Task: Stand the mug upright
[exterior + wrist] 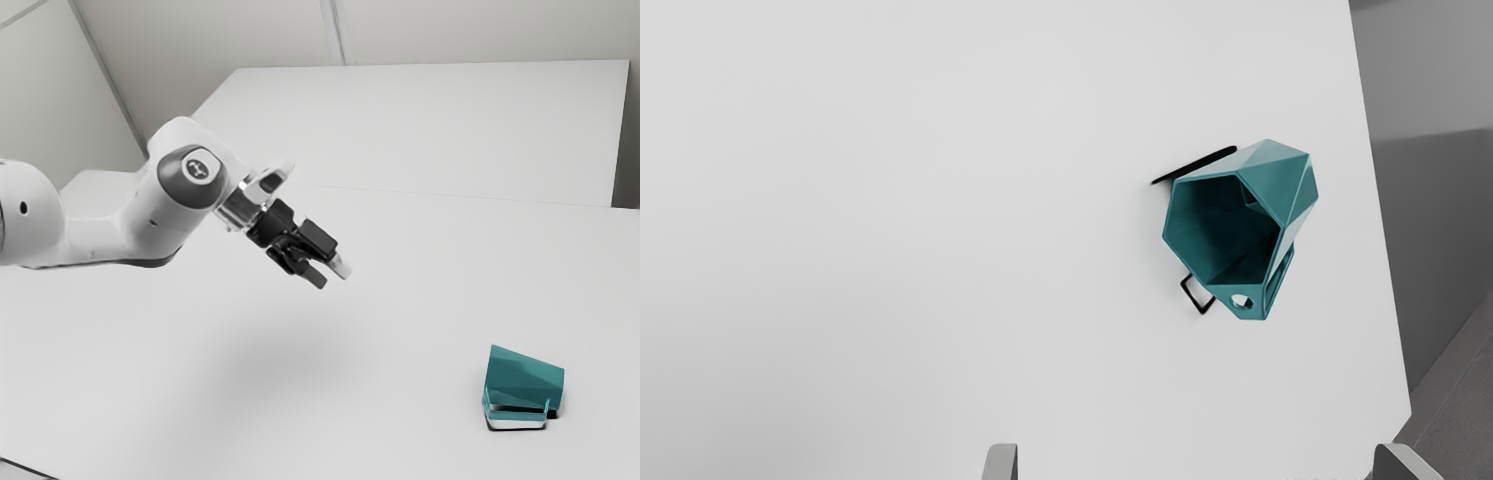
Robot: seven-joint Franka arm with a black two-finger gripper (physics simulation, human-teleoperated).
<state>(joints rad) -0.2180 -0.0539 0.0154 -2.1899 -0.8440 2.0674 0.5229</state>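
Our gripper (331, 275) is well apart from the mug (524, 382), fingers spread, holding nothing; the mug lies on its side; we judge its righting is left to do.

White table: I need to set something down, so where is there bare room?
The white table has a broad free patch from below the arm and claw across to the mug. Another lies beyond the mug, toward the table's far side. It is tightest between the mug and the nearby table edge.
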